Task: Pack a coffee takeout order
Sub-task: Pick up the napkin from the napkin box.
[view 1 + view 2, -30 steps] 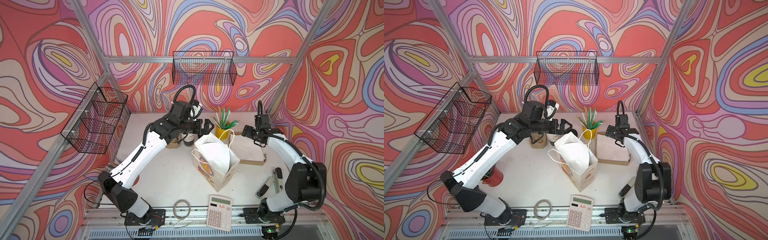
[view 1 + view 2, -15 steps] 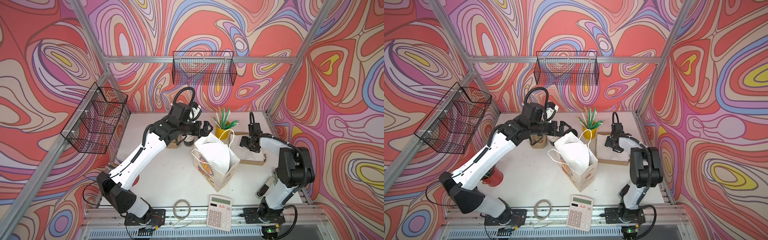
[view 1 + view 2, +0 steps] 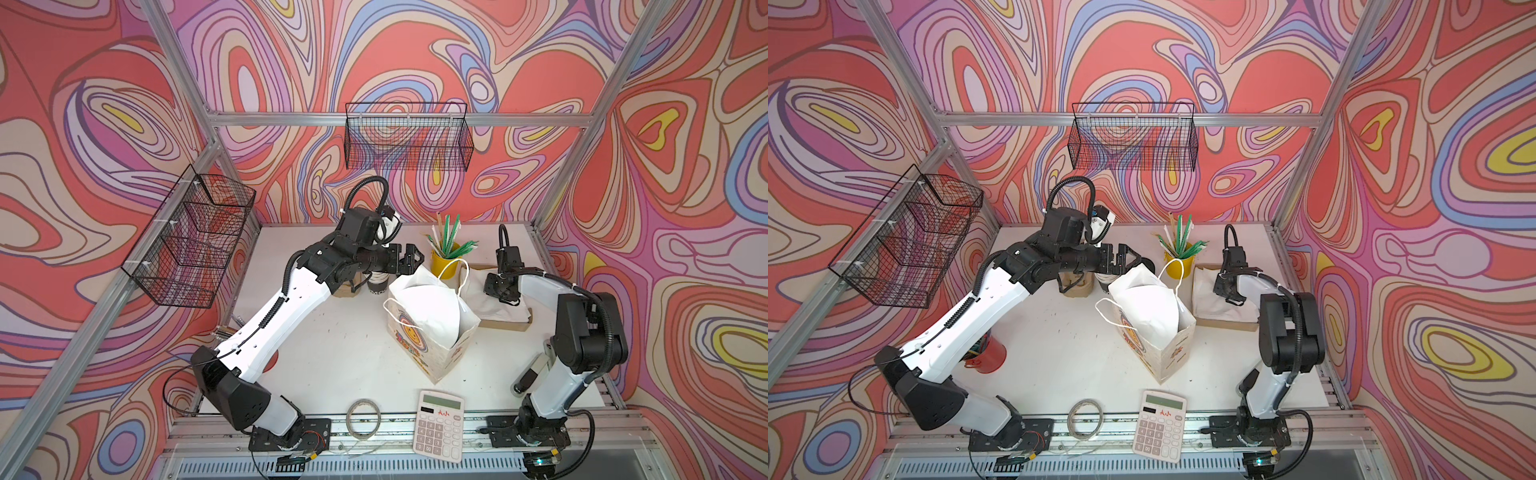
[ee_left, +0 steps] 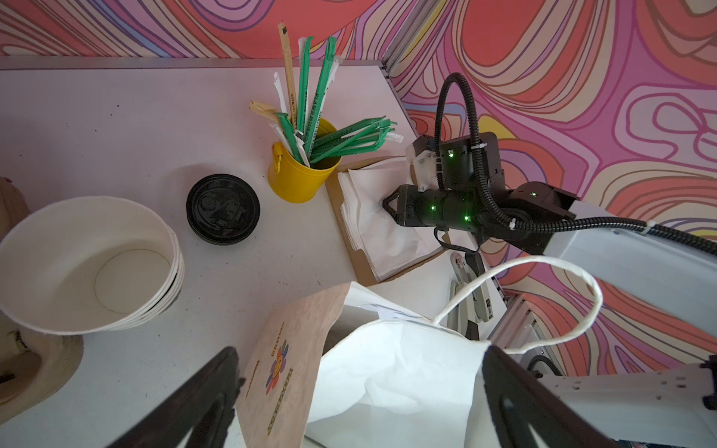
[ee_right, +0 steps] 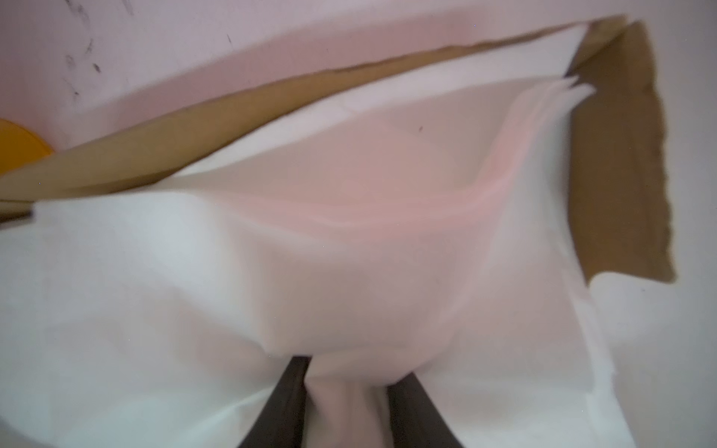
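The white handled paper bag [image 3: 432,328] with flower and smiley prints stands upright mid-table in both top views, mouth open. My left gripper [image 3: 415,259] hovers open at the bag's far rim; in the left wrist view the rim [image 4: 388,349] lies between its wide-spread fingers [image 4: 217,384]. The tan pulp carrier [image 3: 1075,286] sits on the table under the left arm. My right gripper [image 3: 492,286] is down on a stack of white napkins [image 3: 494,307] in a cardboard tray. In the right wrist view its jaws pinch a raised fold of napkin [image 5: 349,372].
A yellow pot of straws [image 3: 444,259] stands behind the bag. A stack of lidless cups [image 4: 89,263] and black lids [image 4: 223,209] sit near the carrier. A calculator [image 3: 438,424] and tape roll [image 3: 363,417] lie at the front edge, a red pot [image 3: 986,357] at left.
The right arm has drawn in and lowered its gripper onto the napkin stack, and its jaws have closed on a fold. The left arm has barely moved.
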{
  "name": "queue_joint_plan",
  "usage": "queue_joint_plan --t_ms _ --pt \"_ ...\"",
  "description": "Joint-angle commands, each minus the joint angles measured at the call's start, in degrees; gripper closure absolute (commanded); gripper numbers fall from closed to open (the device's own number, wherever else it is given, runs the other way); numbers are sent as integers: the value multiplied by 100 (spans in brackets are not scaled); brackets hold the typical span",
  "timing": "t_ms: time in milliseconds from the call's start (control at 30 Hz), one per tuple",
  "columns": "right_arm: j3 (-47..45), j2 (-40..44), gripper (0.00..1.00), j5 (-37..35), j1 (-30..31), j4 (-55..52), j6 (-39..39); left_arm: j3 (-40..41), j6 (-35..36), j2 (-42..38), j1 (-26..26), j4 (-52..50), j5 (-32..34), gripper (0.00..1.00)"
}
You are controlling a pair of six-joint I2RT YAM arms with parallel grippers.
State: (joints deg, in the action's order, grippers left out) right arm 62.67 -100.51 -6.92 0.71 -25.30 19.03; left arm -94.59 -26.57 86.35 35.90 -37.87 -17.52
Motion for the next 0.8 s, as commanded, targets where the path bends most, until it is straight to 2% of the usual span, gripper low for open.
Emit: queue_joint_plan --t_ms 0,133,200,433,767 --pt "77 340 73 -211 -28 -182 -57 94 25 -168 -39 51 60 0" --pt "165 458 87 -151 -23 -252 -57 84 29 -178 -39 43 74 0" --pt "207 545 100 -141 -21 -286 -59 87 35 -180 -39 25 91 0" --pt "608 1015 100 -456 -18 -597 -66 79 64 -259 -48 -41 180 0" --pt "1881 1756 100 -504 133 -1515 -114 286 -118 -552 -136 181 -1 0"
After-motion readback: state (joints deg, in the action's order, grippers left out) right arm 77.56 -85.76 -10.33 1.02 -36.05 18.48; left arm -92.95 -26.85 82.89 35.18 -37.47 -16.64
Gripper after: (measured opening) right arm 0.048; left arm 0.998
